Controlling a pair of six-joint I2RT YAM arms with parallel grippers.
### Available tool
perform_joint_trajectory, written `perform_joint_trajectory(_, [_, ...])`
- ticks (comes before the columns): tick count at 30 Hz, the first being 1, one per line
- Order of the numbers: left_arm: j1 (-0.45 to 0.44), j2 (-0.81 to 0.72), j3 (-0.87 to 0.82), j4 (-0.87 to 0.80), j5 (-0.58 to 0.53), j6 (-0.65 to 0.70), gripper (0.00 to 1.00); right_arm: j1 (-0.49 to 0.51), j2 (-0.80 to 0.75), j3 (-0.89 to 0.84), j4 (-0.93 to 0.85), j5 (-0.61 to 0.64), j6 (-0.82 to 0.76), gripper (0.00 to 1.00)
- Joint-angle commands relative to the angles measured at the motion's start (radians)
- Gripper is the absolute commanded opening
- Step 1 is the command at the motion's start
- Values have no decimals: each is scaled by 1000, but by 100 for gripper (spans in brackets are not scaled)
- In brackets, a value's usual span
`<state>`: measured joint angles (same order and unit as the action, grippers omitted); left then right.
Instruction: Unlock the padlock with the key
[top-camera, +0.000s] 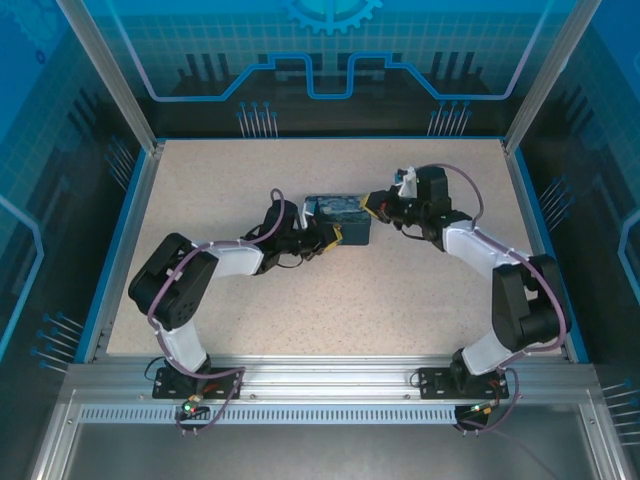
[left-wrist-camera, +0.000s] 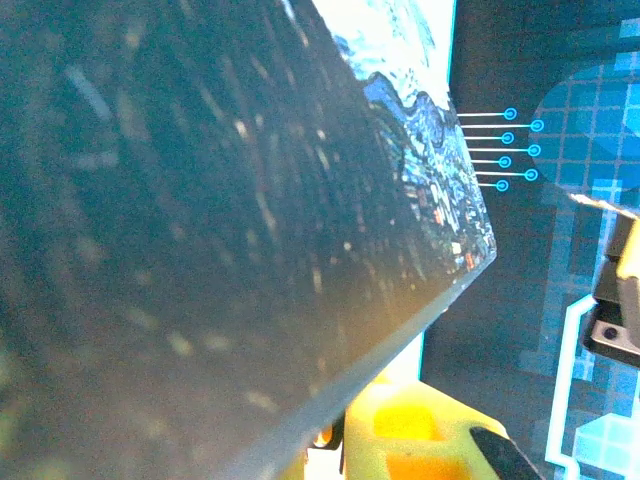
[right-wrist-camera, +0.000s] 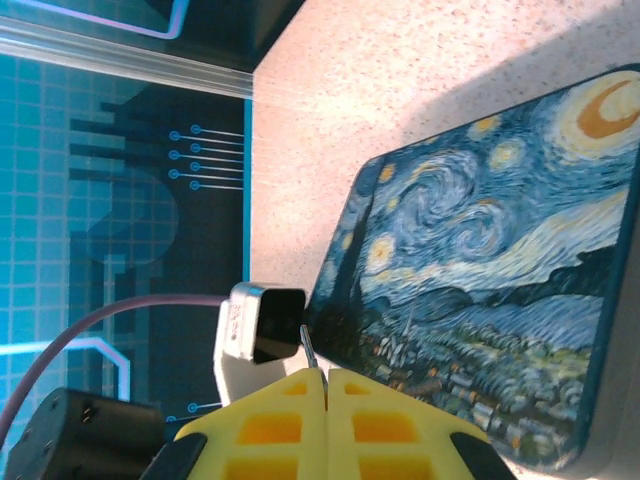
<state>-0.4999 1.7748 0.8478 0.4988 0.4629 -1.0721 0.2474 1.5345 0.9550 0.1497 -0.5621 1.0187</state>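
Note:
The blue-and-yellow swirl-painted tin box (top-camera: 338, 212) lies mid-table between both arms. My left gripper (top-camera: 330, 237) is at its near left corner. In the left wrist view the tin's dark side (left-wrist-camera: 200, 220) is pressed close, with one yellow finger (left-wrist-camera: 420, 425) beside its edge and the other behind it. My right gripper (top-camera: 372, 204) sits just off the tin's right end. Its yellow fingers (right-wrist-camera: 380, 420) are shut on the thin grey key (right-wrist-camera: 310, 348), whose tip sticks out beside the tin's painted lid (right-wrist-camera: 480, 270). The padlock is hidden.
The speckled table (top-camera: 300, 300) is ringed by a blue border and metal posts. The left arm's white and black wrist camera (right-wrist-camera: 262, 325) stands just beyond the key tip. Part of the right arm (left-wrist-camera: 620, 300) shows at the edge of the left wrist view.

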Motion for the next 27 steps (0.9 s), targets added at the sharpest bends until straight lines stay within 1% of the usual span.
perform_joint_trajectory(1, [8, -54, -19, 20, 24, -11, 0, -10, -86, -48, -51, -37, -32, 0])
perform_joint_trajectory(3, [9, -61, -41, 43, 16, -25, 0, -10, -140, -111, -38, -41, -15, 0])
perform_joint_trajectory(7, [-3, -53, -94, 180, 2, -102, 0, -13, -264, -244, -14, -23, 53, 0])
perform_joint_trajectory(12, [-35, -46, -113, 265, -56, -131, 0, -10, -371, -389, 60, -25, 157, 0])
perform_joint_trajectory(15, [-54, -42, -101, 294, -75, -151, 0, -1, -394, -437, 107, -51, 201, 0])
perform_joint_trajectory(22, [-81, -20, -63, 393, -67, -244, 0, 6, -421, -506, 216, -71, 280, 0])
perform_joint_trajectory(27, [-93, -42, -48, 385, -85, -254, 0, 15, -424, -526, 265, -55, 339, 0])
